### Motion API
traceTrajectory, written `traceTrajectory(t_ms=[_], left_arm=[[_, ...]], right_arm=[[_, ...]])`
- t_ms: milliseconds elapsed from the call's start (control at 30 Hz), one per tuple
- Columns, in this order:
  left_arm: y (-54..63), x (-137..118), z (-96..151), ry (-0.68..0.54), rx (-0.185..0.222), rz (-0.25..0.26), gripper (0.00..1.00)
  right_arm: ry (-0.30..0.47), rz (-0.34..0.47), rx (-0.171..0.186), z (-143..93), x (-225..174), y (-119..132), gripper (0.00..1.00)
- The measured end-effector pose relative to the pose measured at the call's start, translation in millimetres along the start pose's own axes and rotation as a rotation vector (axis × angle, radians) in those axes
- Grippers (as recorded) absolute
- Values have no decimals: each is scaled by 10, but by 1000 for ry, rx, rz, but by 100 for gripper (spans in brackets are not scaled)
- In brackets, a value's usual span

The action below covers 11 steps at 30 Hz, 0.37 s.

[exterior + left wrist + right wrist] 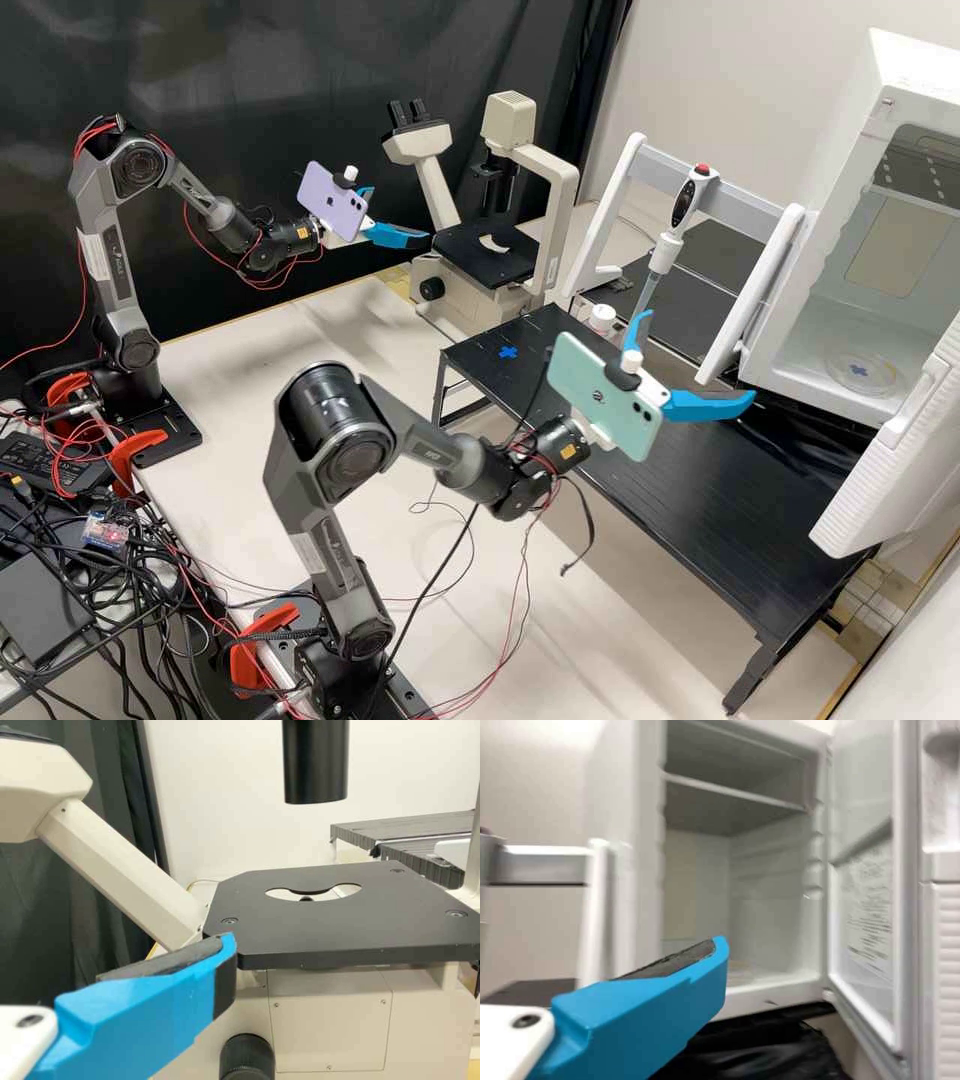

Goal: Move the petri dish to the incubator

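Part location: the petri dish [868,376] lies flat on the floor of the open incubator [850,160], over a blue cross [859,371]. I judge the transfer complete.

Tool state: my right tool [700,356] stands wide, its fingers [708,405] well apart with nothing held between them, outside the incubator and above the black surface [690,500]. My left tool [401,214] also stands wide, near the microscope stage [352,934].

Handling: the dish is clear, low and round. I expect it to be very light and stiff, smooth enough to slip, and brittle under a hard squeeze. I cannot tell whether a lid is fitted; if one is, treat it as loose.

Grip point: should the dish need correction, I take it by the side wall at two opposite points, across its full width, with the dark pads [676,960] level with the rim. I do not pinch the top face or one edge only, since either may tilt the dish or lift a lid away from its base. I close slowly, with light force, stop at first firm contact, and keep the dish level. For a small shift, a gentle push low on the wall should suffice
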Motion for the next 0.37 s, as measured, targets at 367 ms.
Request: traceTrajectory(t_ms=[367], left_arm=[[0,0,0,0,0,0,100]], right_arm=[[73,-40,80,-243,-557,-121,100]])
